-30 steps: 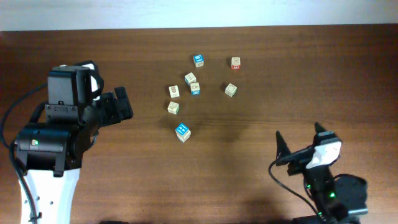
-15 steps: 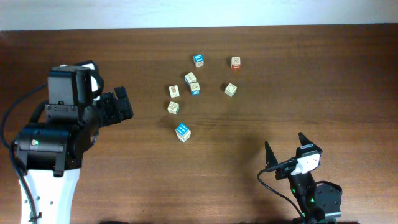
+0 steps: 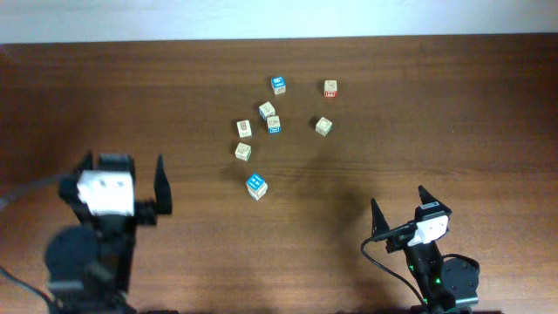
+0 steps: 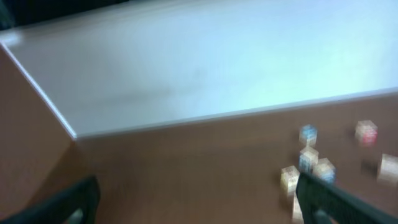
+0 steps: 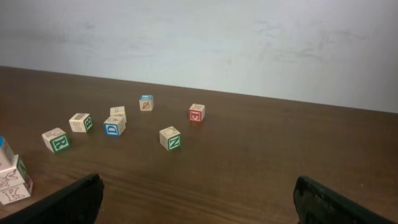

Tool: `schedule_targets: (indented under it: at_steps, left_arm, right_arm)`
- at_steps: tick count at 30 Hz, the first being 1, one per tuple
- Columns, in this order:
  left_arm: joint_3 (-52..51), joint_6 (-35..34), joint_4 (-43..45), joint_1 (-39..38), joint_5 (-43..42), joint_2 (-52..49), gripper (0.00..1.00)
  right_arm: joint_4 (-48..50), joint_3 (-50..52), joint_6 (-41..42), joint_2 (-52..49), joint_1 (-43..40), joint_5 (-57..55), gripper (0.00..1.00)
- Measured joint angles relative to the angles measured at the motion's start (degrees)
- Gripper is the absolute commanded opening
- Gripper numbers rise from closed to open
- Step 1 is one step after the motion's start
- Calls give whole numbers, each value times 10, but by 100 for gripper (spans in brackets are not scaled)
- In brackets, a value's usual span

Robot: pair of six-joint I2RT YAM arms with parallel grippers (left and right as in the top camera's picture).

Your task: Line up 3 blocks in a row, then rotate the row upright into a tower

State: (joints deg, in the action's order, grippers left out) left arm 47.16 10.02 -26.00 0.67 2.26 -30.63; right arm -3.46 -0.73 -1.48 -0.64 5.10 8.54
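Observation:
Several small pale wooden blocks lie scattered at the table's far middle. The red-framed block [image 3: 330, 88] [image 5: 196, 112] is farthest right. Blue-framed blocks sit at the back [image 3: 278, 85], in the middle [image 3: 274, 124] and nearest the front [image 3: 255, 186]. One green-framed block [image 3: 323, 126] [image 5: 170, 137] lies apart from the rest. My left gripper [image 3: 124, 174] [image 4: 199, 211] is open and empty at the mid-left, far from the blocks. Near the front right, my right gripper [image 3: 401, 208] [image 5: 199, 208] is open too, with bare wood between its fingers.
A pale wall [image 5: 199, 43] runs along the table's far edge [image 3: 279, 39]. Dark wood [image 3: 418, 131] stretches between both grippers and the blocks. The left wrist view is blurred, and in it the blocks [image 4: 308, 158] show far right.
The left arm has shifted slightly nearer, its gripper still open. The right arm shifted left and nearer earlier, then stayed still. No block moved.

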Motion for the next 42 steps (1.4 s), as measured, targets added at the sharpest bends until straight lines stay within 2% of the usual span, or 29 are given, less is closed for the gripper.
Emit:
schedule_targets:
  at_steps: [5,10,13,42]
  left_arm:
    - [-264,27,147,4,-8,195,99]
    - [-416,27,211,4,-8,297,99]
    - [-460,28,210,4,-8,298,99]
    - [-462,29,211,4,-8,298,99]
  right_arm:
    - [-1,0,0,0,0,0,98]
    - [0,0,0,0,0,0,98]
    - [-1,0,0,0,0,0,98]
    - [0,0,0,0,0,0,98]
